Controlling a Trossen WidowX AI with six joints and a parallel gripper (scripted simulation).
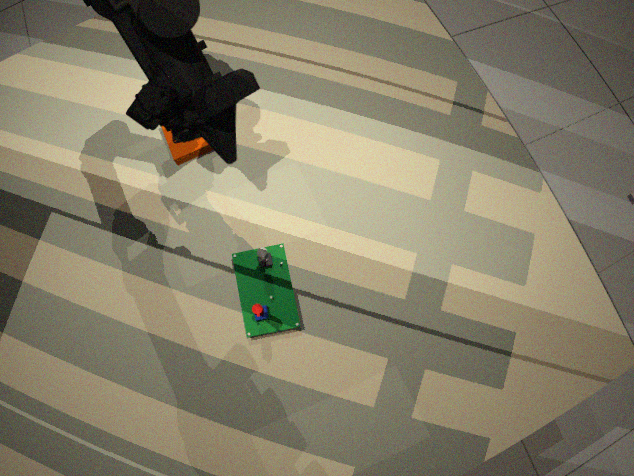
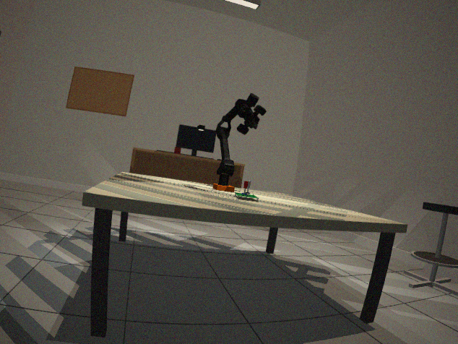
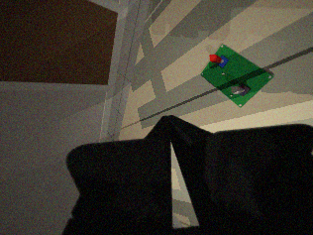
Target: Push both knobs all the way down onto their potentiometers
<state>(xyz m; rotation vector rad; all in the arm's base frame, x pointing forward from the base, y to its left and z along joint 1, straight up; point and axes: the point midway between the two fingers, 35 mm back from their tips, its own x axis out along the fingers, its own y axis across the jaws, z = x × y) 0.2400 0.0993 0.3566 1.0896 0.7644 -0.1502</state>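
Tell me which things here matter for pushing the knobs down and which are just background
Part of the job:
- green circuit board
- red knob on its blue potentiometer
- grey knob on its potentiometer
- gripper, shut on nothing, high above the table

Just around:
- monitor
- brown cabinet
- cork board on the wall
- stool

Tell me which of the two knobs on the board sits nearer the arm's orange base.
The grey knob, at the green board's end facing the orange base; the red knob stands at the far end.
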